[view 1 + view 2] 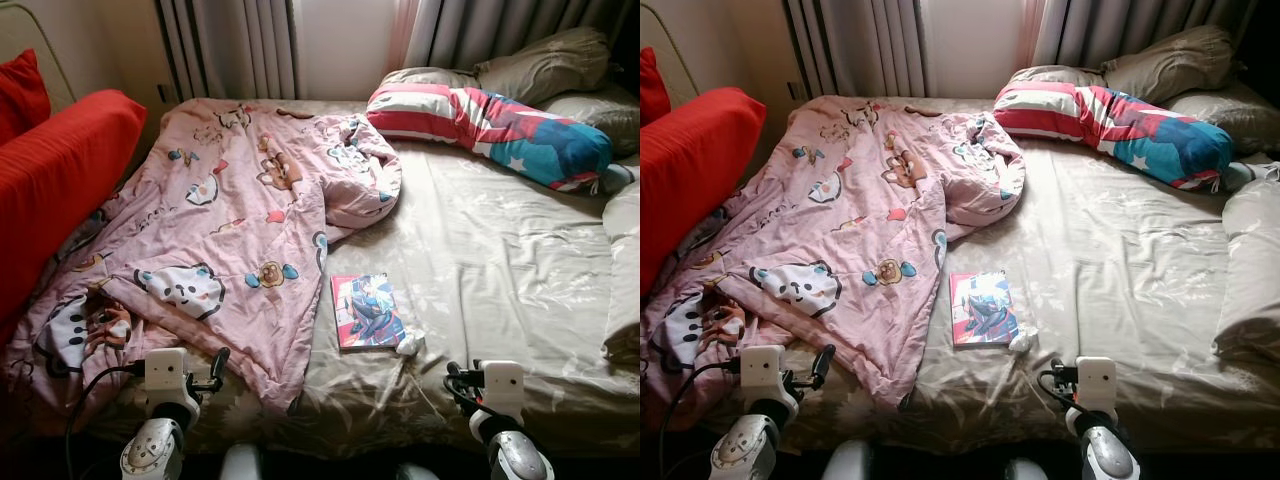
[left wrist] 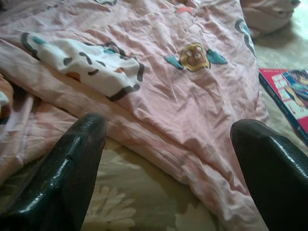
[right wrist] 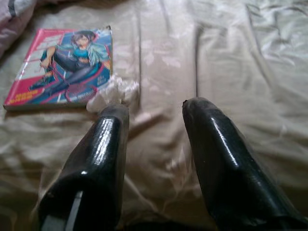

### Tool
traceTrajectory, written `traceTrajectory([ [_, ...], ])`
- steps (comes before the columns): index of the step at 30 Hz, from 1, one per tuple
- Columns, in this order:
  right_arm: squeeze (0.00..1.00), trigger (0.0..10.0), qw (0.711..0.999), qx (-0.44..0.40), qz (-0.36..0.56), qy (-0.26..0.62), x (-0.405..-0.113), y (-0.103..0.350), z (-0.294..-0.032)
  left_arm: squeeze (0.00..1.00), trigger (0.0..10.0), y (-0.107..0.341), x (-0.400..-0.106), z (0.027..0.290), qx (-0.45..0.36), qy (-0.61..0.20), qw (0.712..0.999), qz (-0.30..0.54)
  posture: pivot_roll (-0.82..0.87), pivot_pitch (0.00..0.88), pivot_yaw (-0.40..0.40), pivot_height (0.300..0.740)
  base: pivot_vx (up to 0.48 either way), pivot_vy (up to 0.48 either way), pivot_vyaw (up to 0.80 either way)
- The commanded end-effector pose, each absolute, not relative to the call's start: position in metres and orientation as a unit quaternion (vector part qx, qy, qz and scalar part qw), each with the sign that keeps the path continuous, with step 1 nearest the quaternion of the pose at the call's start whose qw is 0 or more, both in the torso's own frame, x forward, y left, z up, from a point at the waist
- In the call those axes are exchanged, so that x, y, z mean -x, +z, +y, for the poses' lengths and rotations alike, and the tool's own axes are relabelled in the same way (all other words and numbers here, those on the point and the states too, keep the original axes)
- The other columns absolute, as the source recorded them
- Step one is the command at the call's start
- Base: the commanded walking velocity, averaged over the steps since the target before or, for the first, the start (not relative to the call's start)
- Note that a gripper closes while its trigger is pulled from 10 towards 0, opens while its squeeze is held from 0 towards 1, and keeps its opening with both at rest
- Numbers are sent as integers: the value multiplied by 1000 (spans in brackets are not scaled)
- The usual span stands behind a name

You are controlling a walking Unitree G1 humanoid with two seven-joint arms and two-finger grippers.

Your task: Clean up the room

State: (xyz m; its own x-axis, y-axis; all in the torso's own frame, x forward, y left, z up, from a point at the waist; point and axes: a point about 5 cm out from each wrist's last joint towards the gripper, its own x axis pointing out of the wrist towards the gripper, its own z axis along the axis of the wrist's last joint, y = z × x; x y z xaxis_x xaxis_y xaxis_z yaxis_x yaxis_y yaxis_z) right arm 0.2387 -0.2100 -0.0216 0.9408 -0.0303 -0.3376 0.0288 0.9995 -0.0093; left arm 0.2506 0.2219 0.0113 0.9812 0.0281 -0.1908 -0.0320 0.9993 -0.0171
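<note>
A rumpled pink cartoon blanket (image 1: 240, 230) covers the left half of the bed. A pink and blue comic book (image 1: 367, 311) lies flat on the tan sheet (image 1: 480, 260) beside the blanket's edge. A small crumpled white scrap (image 1: 408, 344) touches the book's near right corner. My left gripper (image 2: 166, 127) is open, low over the blanket's near hem at the bed's front edge. My right gripper (image 3: 156, 108) is open just above the sheet. The scrap (image 3: 113, 94) and the book (image 3: 62, 65) lie a little beyond its left finger (image 3: 103, 144).
A striped red, white and blue pillow (image 1: 490, 120) and tan pillows (image 1: 545, 62) lie at the head of the bed. Another tan pillow (image 1: 625, 270) lies along the right side. A big red cushion (image 1: 55, 170) stands at the left. Curtains (image 1: 240, 45) hang behind.
</note>
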Motion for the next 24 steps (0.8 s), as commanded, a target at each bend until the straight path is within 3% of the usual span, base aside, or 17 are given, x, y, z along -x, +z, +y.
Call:
traceTrajectory([
  [1,0,10000,984,2,176,-14,-239,-23,-208,0,10000,15,-254,221,5,5,996,93,-27,0,7,603,0,0,0],
  [9,0,10000,985,9,173,4,-241,-22,-203,0,10000,17,-255,224,1,12,996,91,-17,15,2,603,0,0,0],
  [12,0,10000,985,7,170,10,-242,-21,-201,0,10000,17,-255,225,1,13,996,91,-14,18,1,603,0,0,800],
  [24,0,10000,986,-9,165,-1,-243,-20,-204,0,10000,18,-257,223,0,10,996,90,-15,16,1,603,0,0,0],
])
